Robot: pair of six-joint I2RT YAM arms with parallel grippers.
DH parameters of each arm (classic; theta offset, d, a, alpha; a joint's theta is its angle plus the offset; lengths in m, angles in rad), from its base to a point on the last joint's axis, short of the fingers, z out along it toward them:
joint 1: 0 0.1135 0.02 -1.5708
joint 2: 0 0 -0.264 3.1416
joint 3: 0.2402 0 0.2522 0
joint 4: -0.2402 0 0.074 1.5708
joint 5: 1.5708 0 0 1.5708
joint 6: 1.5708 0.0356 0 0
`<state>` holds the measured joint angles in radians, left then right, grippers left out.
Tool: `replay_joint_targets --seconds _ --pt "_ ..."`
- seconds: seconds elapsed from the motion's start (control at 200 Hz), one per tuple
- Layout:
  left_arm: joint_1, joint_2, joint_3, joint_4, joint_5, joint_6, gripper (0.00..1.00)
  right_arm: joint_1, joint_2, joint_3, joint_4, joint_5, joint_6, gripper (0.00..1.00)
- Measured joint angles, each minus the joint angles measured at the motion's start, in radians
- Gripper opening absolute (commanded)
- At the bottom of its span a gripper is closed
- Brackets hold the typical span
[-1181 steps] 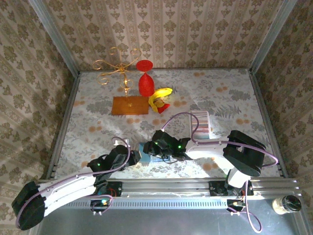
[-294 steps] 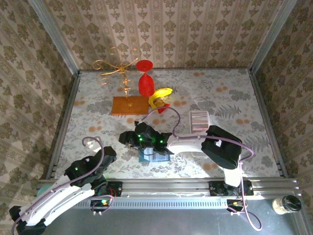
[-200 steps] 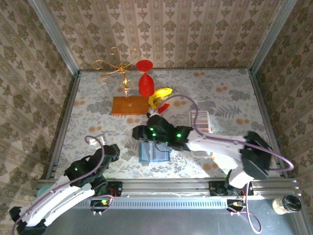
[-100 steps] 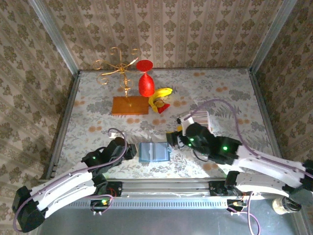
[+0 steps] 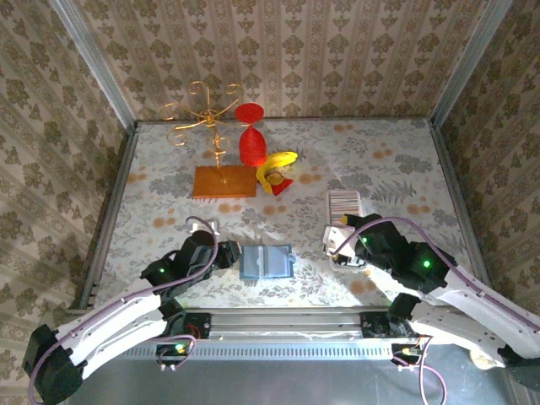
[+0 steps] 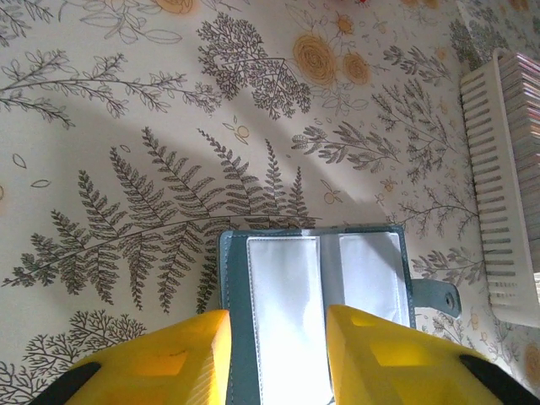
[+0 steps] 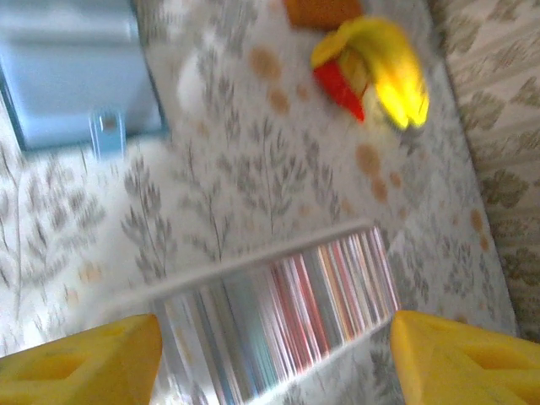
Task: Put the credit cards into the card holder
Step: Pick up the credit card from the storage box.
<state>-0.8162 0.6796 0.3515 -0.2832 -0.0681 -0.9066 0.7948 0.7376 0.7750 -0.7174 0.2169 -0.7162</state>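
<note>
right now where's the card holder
In the top view the card holder is the open blue pouch, left of the white basket of cards and nearer the front edge than the banana.

The right wrist view is blurred: the cards in the white basket are coloured streaks, and the blue pouch (image 7: 76,76) runs off the top edge. In the left wrist view the bottom edge cuts off the blue pouch, the right edge the white basket. From above, the right arm (image 5: 396,253) covers part of the white basket.
</note>
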Motion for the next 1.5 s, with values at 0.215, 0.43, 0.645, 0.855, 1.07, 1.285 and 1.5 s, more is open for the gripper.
replay_joint_targets --seconds 0.215,0.43,0.645,0.855,1.07,1.285,1.5 --pt "0.026 0.000 -0.012 0.018 0.048 0.029 0.36 -0.197 0.127 -0.026 -0.072 -0.054 -0.262 0.68" --pt "0.039 0.000 -0.012 0.034 0.095 0.054 0.36 -0.220 0.247 -0.069 -0.011 -0.091 -0.386 0.76" --pt "0.048 0.000 -0.018 0.045 0.129 0.066 0.35 -0.222 0.359 -0.075 0.064 -0.100 -0.427 0.79" --pt "0.052 -0.001 -0.030 0.045 0.145 0.067 0.35 -0.222 0.401 -0.138 0.174 -0.094 -0.445 0.82" --pt "0.052 -0.001 -0.043 0.053 0.148 0.066 0.33 -0.222 0.427 -0.163 0.253 -0.071 -0.474 0.82" --pt "0.052 -0.001 -0.046 0.053 0.151 0.063 0.30 -0.222 0.425 -0.181 0.283 -0.064 -0.506 0.73" --pt "0.052 -0.001 -0.058 0.067 0.151 0.055 0.27 -0.222 0.385 -0.203 0.274 -0.068 -0.521 0.56"
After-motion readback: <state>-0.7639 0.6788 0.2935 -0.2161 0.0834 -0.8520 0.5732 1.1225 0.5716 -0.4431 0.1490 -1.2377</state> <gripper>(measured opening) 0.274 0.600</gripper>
